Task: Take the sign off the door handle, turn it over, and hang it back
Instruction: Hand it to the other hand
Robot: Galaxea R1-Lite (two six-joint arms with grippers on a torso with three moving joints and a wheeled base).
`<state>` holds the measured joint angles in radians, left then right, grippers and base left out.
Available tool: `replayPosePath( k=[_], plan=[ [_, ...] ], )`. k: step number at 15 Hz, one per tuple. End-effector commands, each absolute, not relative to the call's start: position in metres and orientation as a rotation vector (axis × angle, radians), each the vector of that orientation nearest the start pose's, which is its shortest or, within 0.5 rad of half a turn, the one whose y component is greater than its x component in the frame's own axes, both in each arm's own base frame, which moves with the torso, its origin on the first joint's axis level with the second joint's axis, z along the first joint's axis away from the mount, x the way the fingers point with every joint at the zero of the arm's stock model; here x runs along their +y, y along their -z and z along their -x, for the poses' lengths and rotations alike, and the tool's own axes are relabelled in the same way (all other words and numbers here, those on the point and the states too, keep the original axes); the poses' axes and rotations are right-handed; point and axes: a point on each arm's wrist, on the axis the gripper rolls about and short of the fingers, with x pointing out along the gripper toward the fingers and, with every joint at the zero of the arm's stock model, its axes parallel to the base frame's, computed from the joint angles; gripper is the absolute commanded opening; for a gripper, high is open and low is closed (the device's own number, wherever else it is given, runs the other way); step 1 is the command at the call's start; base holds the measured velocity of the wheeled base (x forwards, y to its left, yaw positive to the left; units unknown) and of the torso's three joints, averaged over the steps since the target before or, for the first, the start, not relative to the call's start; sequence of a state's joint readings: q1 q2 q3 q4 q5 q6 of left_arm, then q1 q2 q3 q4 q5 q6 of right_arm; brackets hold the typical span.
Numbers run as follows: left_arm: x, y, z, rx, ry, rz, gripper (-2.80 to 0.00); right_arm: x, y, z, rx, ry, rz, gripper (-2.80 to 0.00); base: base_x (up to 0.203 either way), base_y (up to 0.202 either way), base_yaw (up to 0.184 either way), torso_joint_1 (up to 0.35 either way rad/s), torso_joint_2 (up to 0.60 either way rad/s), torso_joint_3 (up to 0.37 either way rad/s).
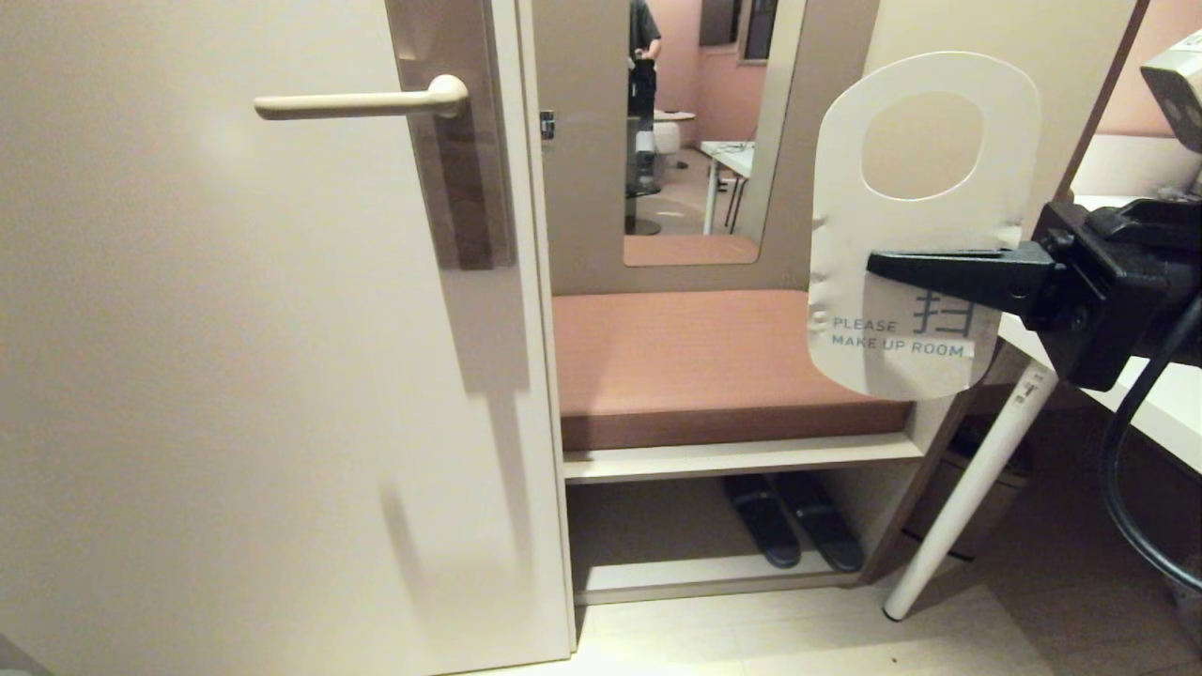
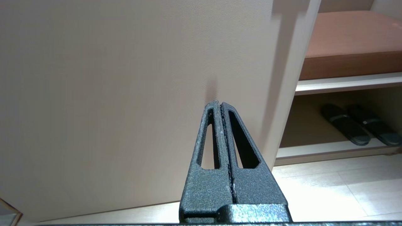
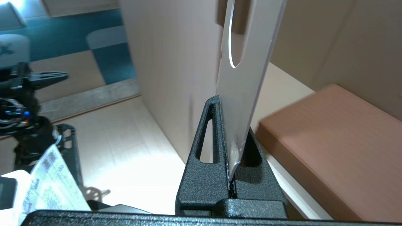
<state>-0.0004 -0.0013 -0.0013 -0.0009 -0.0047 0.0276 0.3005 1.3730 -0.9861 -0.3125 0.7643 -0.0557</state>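
Note:
The sign (image 1: 845, 225) is off the door and hangs upright in the air at the right. Its white "MAKE UP ROOM" side faces me and its round hole is at the top. My right gripper (image 1: 878, 265) reaches in from the right and is shut on the sign's middle. In the right wrist view the card (image 3: 248, 78) stands edge-on, pinched between the fingers of the right gripper (image 3: 223, 103). The door handle (image 1: 357, 103) is a bare cream lever on a brownish backplate (image 1: 460, 188), far to the left of the sign. My left gripper (image 2: 220, 103) is shut on nothing, low before the door.
The cream door (image 1: 235, 376) fills the left half. Right of it is a bench with a brown cushion (image 1: 695, 357), with dark slippers (image 1: 793, 521) on the shelf beneath. A white table leg (image 1: 967, 488) slants below my right arm. A person (image 1: 643, 56) shows in the mirror behind.

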Motion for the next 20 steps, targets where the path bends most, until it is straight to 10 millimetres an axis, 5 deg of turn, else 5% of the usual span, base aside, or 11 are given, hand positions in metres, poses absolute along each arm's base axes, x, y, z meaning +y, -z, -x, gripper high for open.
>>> replayPosePath(
  k=[1, 5, 10, 15, 20],
  plan=[
    [0.000, -0.076, 0.023, -0.003, 0.006, -0.037, -2.80, 0.093, -0.287, -0.224, 0.038, -1.100, 0.035, -2.80, 0.000, 0.000, 0.000, 0.000, 0.00, 0.000],
    [-0.001, -0.094, 0.026, -0.034, 0.040, -0.049, -2.80, 0.104, -0.284, -0.240, -0.005, -1.122, 0.042, -2.80, 0.000, 0.000, 0.000, 0.000, 0.00, 0.000],
    [-0.002, -0.150, 0.011, 0.010, 0.134, -0.030, -2.80, 0.107, -0.287, -0.243, -0.015, -1.129, 0.045, -2.80, 0.000, 0.000, 0.000, 0.000, 0.00, 0.000],
    [-0.011, -0.211, -0.033, 0.042, 0.353, 0.065, -2.80, 0.107, -0.292, -0.244, -0.034, -1.127, 0.049, -2.80, 0.000, 0.000, 0.000, 0.000, 0.00, 0.000],
    [-0.040, -0.255, -0.082, 0.062, 0.657, 0.130, -2.80, 0.113, -0.310, -0.256, -0.069, -1.132, 0.018, -2.80, 0.000, 0.000, 0.000, 0.000, 0.00, 0.000]
  ],
)
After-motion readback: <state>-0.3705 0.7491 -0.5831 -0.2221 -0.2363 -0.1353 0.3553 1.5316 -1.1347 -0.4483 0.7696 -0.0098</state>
